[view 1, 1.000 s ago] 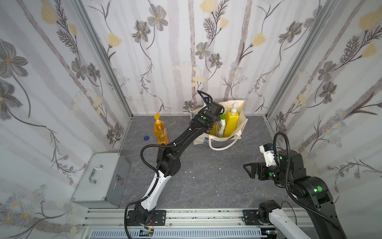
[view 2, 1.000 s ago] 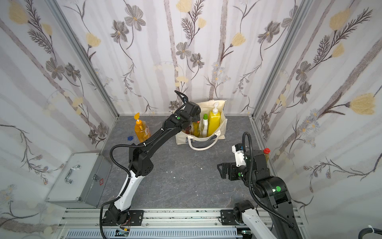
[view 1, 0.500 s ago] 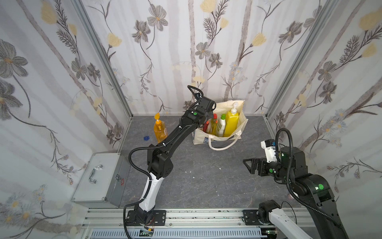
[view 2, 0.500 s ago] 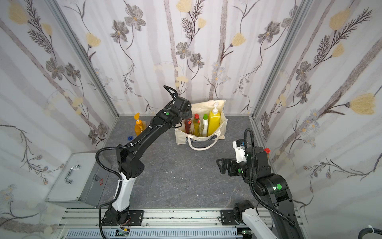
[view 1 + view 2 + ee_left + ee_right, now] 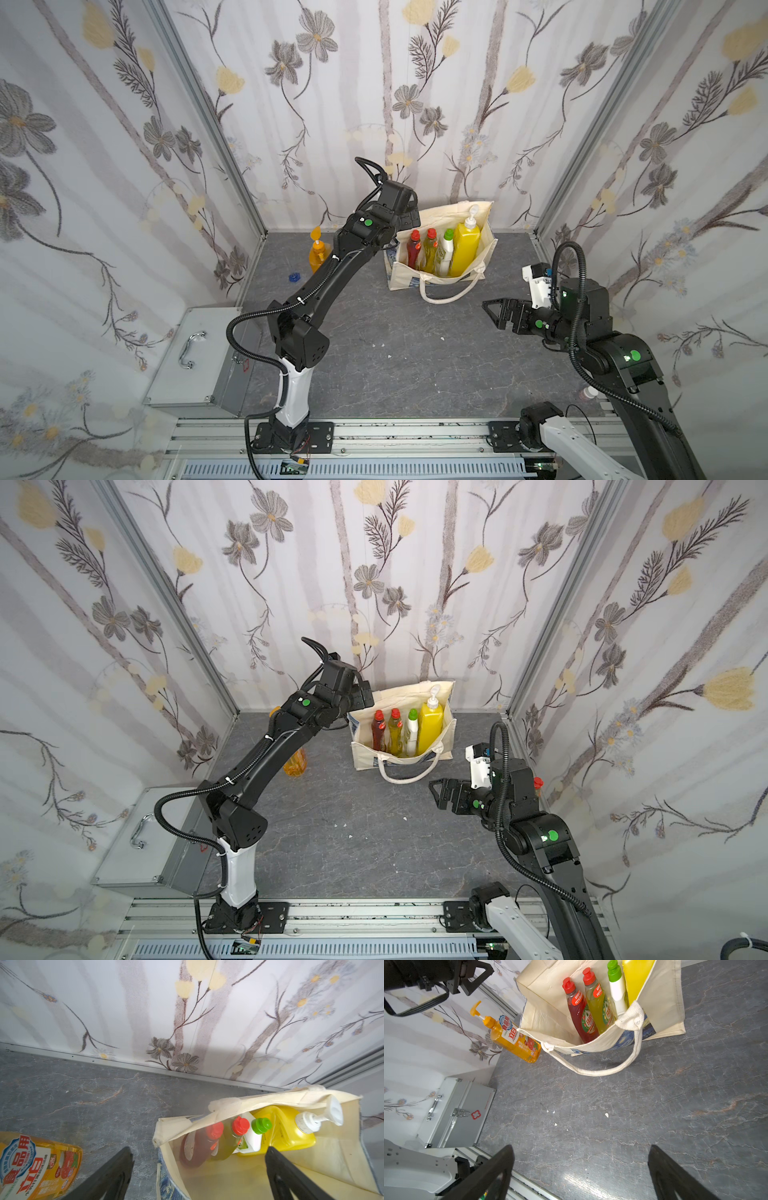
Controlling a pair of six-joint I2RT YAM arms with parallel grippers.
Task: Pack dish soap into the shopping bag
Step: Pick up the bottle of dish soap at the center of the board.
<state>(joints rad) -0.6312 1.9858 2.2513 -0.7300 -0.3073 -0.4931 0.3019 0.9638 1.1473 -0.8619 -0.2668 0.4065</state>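
Overhead, in both top views, a boxy cream canvas tote with blue print [image 5: 405, 277] stands on the grey tabletop [image 5: 395, 353], holding four soap bottles [image 5: 432, 249] upright; an orange pump bottle [image 5: 318, 255] stands nearby. A red cap [image 5: 538, 782] by the right arm [image 5: 536, 837] is perhaps another bottle. Left wrist: left jaws spread, empty, over the tote's edge. Right wrist: right jaws spread, empty, well away.
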